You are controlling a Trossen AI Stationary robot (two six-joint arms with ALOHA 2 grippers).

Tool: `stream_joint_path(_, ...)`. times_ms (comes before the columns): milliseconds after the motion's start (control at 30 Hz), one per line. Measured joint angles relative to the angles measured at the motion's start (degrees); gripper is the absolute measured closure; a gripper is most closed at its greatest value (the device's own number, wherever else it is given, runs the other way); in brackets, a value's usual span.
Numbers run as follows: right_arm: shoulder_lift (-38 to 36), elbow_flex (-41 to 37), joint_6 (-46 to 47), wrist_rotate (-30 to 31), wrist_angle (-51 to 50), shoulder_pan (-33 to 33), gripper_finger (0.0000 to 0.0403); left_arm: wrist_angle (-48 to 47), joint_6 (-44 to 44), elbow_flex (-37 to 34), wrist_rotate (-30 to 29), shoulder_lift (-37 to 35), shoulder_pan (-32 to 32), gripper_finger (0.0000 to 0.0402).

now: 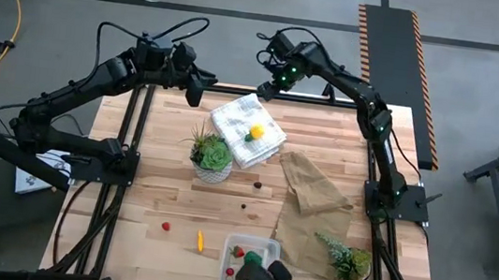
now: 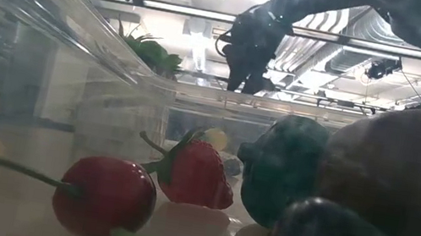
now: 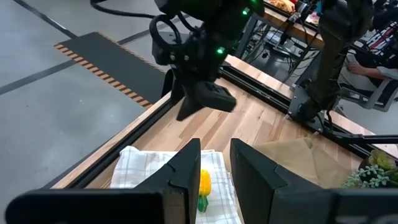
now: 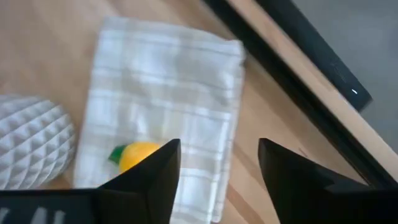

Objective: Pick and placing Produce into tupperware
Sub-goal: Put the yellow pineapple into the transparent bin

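**Produce sorting, partly complete: bell pepper next in line**

Right gripper (image 1: 263, 87), jaws parted and empty, hovers over the table's far edge, just above the folded white cloth (image 1: 247, 128). Left gripper (image 1: 195, 85), its fingers a little apart with nothing between them, waits near the far left edge. The yellow bell pepper, smooth and rounded with a green stem, lies on the soft, checked cloth. The clear, rounded-cornered tupperware (image 1: 230, 247) sits at the near edge and already holds a glossy red cherry (image 2: 105, 196), a strawberry (image 2: 194, 173), a green piece (image 2: 283, 166) and darker fruit. Judged outstanding: the bell pepper, a red berry (image 1: 165, 227) and orange stick (image 1: 200, 240) near the near edge, and two dark berries (image 1: 257, 185) mid-table. Crumpled brown paper bag (image 1: 314, 200) and potted succulent (image 1: 212, 156) stay out of the task.
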Motion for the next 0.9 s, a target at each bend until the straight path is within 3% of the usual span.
stream_joint_path(267, -0.2, 0.0, -4.6, 0.8, -0.9, 2.0, 0.0151, -1.9, 0.9, 0.0, 0.2, 0.0, 0.0, 0.0325)
stream_joint_path(533, -0.2, 0.0, 8.0, 0.8, -0.4, 2.6, 0.0148, -2.6, 0.9, 0.0, 1.4, 0.0, 0.0, 0.0325)
stream_joint_path(900, -0.3, 0.0, 11.8, 1.3, 1.7, 2.7, 0.0148, -2.8, 1.1, 0.0, 4.6, 0.0, 0.0, 0.0325)
